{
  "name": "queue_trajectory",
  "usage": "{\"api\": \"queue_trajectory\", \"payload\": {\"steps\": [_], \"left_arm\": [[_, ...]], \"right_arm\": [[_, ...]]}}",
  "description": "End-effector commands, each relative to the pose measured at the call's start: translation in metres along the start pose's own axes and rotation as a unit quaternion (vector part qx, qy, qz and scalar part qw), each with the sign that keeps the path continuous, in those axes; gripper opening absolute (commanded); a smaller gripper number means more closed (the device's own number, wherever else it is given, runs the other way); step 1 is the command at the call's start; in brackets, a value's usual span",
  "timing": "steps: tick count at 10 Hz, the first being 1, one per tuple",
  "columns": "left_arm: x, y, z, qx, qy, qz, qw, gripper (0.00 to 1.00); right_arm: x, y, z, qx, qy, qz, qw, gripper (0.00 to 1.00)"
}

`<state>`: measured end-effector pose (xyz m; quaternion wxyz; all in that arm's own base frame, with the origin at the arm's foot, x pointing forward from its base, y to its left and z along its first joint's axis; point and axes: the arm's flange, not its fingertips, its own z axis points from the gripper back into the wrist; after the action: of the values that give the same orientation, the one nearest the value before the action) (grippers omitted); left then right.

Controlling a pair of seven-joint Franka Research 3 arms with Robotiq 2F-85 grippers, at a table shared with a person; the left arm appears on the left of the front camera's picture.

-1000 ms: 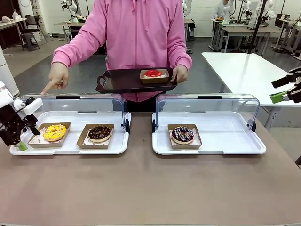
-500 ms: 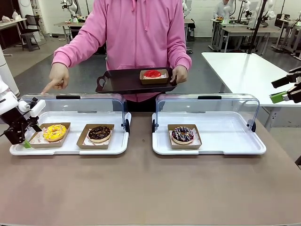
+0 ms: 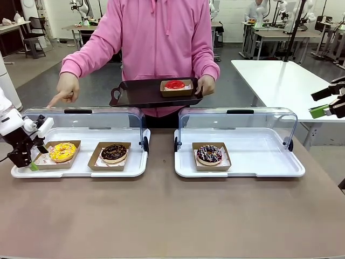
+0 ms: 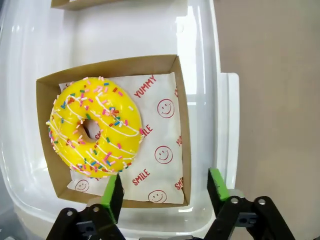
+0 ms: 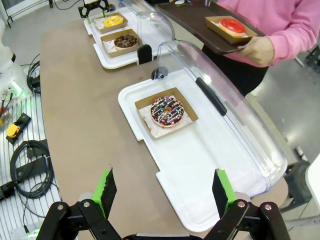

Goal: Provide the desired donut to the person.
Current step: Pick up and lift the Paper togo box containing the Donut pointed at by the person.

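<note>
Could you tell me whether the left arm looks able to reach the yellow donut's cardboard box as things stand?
Probably yes. The clear lid stands raised, and the left gripper hangs right over the cardboard box, its open fingers straddling one side wall beside the yellow donut. Nothing lies in between.

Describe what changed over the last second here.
The left claw moved inward from beyond the white plastic tray's edge to the brown cardboard box holding the yellow sprinkled donut, jaws open around one corner of the box; nothing gripped yet. The person's pointing hand, dark serving tray and right claw stayed put.
</note>
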<state>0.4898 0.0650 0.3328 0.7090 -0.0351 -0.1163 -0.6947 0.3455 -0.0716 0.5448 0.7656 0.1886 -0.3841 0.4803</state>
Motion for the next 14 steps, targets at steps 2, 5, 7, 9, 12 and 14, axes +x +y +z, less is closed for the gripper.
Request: {"api": "queue_trajectory", "payload": {"steps": [2, 5, 7, 9, 12, 14], "left_arm": [[-0.002, 0.002, -0.007, 0.015, 0.012, 0.006, 1.000, 0.00], [-0.002, 0.004, -0.012, 0.018, 0.019, 0.006, 1.000, 0.07], [-0.001, 0.002, -0.011, 0.017, 0.013, 0.002, 1.000, 0.00], [-0.001, -0.003, -0.009, 0.012, 0.009, 0.000, 1.000, 0.00], [0.004, -0.021, 0.008, 0.019, 0.014, -0.011, 1.000, 0.00], [0.006, -0.045, 0.030, 0.017, -0.004, -0.026, 0.999, 0.00]], "right_arm": [[-0.002, 0.000, 0.000, 0.005, -0.003, 0.003, 1.000, 1.00], [-0.002, 0.000, 0.000, 0.005, -0.003, 0.003, 1.000, 1.00], [-0.002, 0.000, 0.000, 0.005, -0.003, 0.003, 1.000, 1.00], [-0.002, 0.000, 0.000, 0.005, -0.003, 0.003, 1.000, 1.00], [-0.002, 0.000, 0.000, 0.005, -0.003, 0.003, 1.000, 1.00], [-0.002, 0.000, 0.000, 0.005, -0.003, 0.003, 1.000, 1.00]]}}
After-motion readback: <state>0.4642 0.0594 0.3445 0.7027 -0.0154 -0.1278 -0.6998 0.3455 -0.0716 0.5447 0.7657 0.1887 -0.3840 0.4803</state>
